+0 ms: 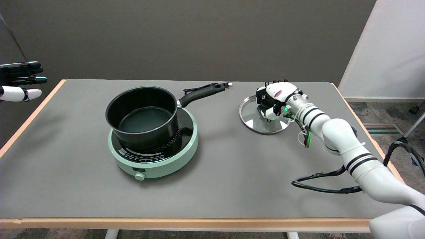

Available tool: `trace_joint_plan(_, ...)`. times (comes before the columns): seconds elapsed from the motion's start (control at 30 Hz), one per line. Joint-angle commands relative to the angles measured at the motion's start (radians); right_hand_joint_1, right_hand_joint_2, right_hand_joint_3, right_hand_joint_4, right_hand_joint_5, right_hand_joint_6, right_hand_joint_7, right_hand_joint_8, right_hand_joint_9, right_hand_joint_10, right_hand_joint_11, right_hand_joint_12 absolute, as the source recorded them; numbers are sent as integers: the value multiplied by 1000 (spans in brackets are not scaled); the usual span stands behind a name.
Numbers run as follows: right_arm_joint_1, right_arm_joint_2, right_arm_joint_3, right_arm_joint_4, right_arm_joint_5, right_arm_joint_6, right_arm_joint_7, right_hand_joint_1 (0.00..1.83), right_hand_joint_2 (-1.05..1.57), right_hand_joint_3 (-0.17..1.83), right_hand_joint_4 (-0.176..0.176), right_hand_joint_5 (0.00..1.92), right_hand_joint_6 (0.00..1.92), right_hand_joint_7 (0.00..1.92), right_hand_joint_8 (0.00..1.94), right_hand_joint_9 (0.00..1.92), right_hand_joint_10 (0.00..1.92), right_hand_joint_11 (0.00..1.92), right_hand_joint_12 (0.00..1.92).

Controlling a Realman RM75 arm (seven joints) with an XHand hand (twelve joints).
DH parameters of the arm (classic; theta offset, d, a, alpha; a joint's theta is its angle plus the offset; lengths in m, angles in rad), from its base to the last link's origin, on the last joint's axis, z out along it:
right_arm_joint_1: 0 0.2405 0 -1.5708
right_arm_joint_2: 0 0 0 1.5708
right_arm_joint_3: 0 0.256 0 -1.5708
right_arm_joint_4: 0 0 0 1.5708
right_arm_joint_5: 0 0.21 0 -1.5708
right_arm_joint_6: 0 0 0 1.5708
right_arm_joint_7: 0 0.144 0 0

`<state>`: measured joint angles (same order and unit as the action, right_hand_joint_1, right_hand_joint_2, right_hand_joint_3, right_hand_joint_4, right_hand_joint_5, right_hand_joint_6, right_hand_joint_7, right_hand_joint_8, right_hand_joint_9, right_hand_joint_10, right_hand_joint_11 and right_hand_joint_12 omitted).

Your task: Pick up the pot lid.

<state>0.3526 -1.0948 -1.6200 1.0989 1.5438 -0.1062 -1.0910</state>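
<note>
The pot lid (252,116), round glass with a metal rim, lies on the grey table right of centre. My right hand (277,98) sits over its middle. The fingers curl down around the lid's dark knob (265,108) and grip it. The hand hides most of the knob and the lid's far right part. The lid looks flat on the table or barely off it; I cannot tell which.
A black saucepan (142,114) stands on a mint-green hotplate (156,156) at left centre, its handle (201,94) pointing toward the lid. A power cord (199,88) runs behind it. The idle left hand (20,81) hangs at the upper left. A black cable (318,182) loops under my right arm.
</note>
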Motion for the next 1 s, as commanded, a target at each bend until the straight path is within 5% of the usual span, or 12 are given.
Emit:
trace_joint_plan(0.03,-17,-3,2,0,46,18,7,1331,953,550,176,605,1091,782,1463,784,1679,447,1921)
trace_joint_plan(1.0,-44,-9,34,39,157,40,1,1350,890,582,174,628,1068,861,1349,831,1576,639,1921)
